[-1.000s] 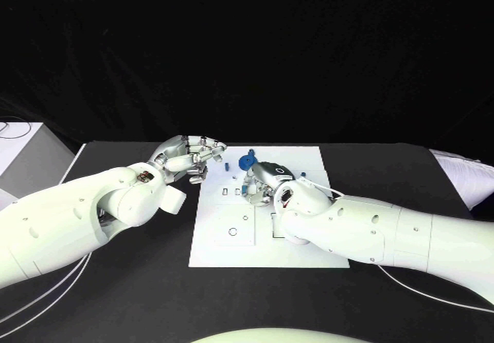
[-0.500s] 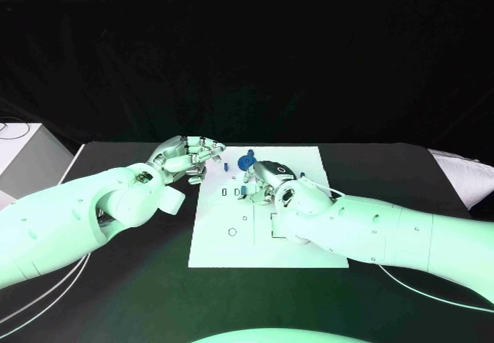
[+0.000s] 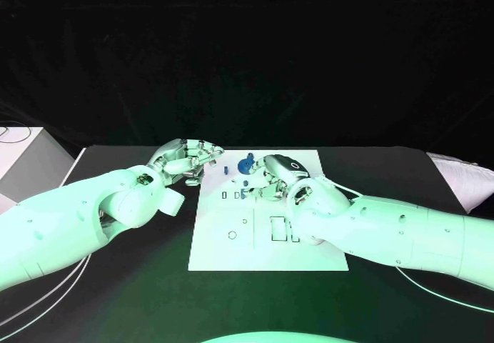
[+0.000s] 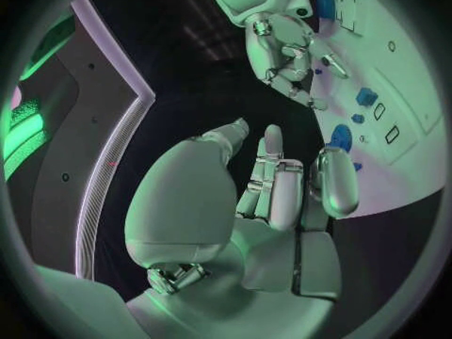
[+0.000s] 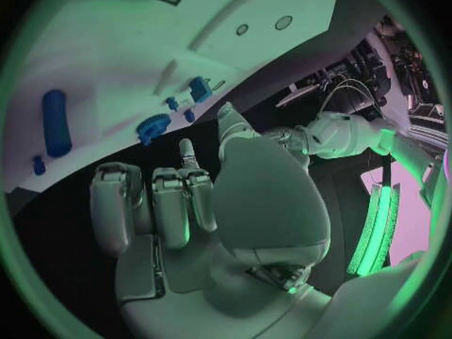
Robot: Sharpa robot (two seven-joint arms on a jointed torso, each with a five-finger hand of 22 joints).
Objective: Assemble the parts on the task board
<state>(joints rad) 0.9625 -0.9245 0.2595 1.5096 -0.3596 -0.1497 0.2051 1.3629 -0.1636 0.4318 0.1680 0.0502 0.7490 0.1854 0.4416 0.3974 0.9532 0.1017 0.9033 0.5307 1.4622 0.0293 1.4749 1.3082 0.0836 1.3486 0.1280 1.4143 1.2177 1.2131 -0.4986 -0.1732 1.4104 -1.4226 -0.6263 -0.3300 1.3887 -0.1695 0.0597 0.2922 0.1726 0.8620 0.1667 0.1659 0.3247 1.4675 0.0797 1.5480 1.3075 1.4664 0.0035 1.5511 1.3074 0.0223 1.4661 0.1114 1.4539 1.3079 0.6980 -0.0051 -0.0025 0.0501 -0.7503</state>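
With both the left hand [image 3: 188, 158] and right hand [image 3: 270, 176] empty, fingers loosely spread, the blue gear [image 3: 245, 165] lay near the task board's [image 3: 309, 250] far edge, where a careless reach could have knocked it off.

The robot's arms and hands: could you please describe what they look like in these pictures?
Both arms are smooth, rounded white shells dotted with small dark screw holes. Each ends in a silver metal hand: the left hand and right hand have jointed segmented fingers with pale rounded tips. The right hand's back carries a small pale ring marking. Thin white cables trail beside the arms.
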